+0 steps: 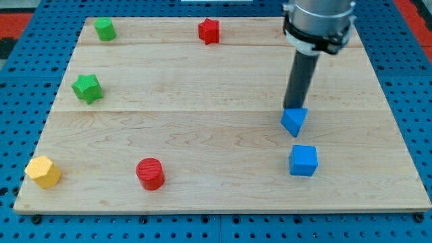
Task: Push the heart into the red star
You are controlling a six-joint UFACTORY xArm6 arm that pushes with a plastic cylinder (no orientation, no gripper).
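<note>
No containers here; we only see loose blocks on a pale wooden board [202, 88] with visible grain. We have no hand, just a dark rod; my tip [294, 109] touches the top edge of the blue heart [294, 121], in the right half of the board. Blue cube [303, 160] sits just below it. Red star [209, 31] at top edge, well apart. Green star [87, 88] left edge, green block [104, 29] top-left corner, yellow hexagon [43, 171] bottom-left corner, red cylinder [150, 173] bottom edge.

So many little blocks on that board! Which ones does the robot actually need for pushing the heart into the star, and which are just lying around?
Needed:
my tip, just above the blue heart
blue heart
red star

Just lying about:
blue cube
red cylinder
yellow block
green star
green block
</note>
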